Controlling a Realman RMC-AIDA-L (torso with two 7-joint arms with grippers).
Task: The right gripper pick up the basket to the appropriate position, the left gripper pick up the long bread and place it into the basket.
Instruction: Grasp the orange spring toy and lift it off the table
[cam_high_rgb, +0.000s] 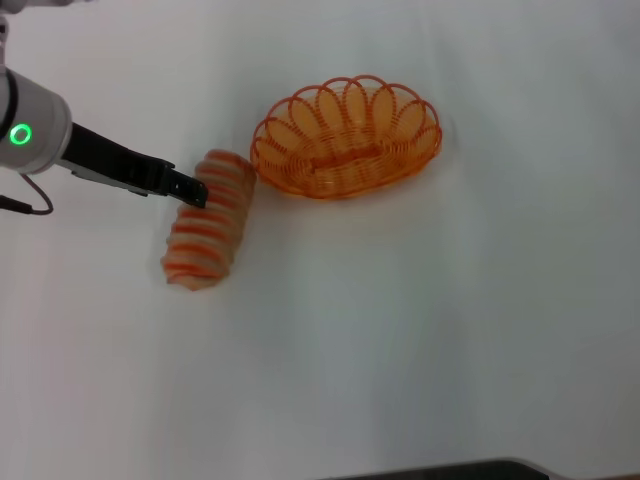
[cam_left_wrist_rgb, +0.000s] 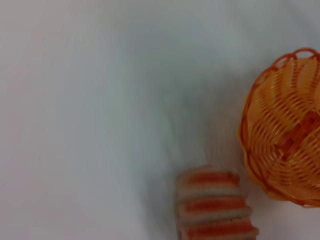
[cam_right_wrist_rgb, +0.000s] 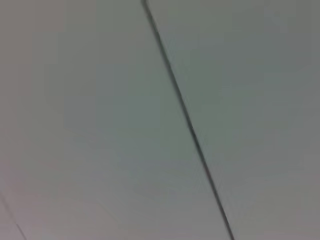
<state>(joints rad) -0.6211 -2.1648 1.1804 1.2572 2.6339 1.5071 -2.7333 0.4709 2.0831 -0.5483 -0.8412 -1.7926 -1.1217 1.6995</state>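
1. Worktop (cam_high_rgb: 420, 340), white and bare in its near part, carries everything; nothing of the right end effector shows in the head view, and its wrist camera gives only a pale surface crossed by a thin dark line.
2. Long bread (cam_high_rgb: 208, 220) lies flat at about 9 o'clock from the picture's centre, its far end just beside the basket's rim.
3. Left end effector (cam_high_rgb: 190, 189) reaches in from 10 o'clock, its black tip against the bread's far-left flank. Whether its fingers are spread or closed I cannot tell, and the bread does not look lifted.
4. Basket (cam_high_rgb: 345, 135) sits at 12 o'clock, upright and empty, so I judge its placing done and the bread pickup in hand.
5. Next move, as I judge it: straddle the loaf across its width, close, lift, carry toward 1 o'clock.
6. Left wrist view cuts off the bread's near part and one side of the basket.
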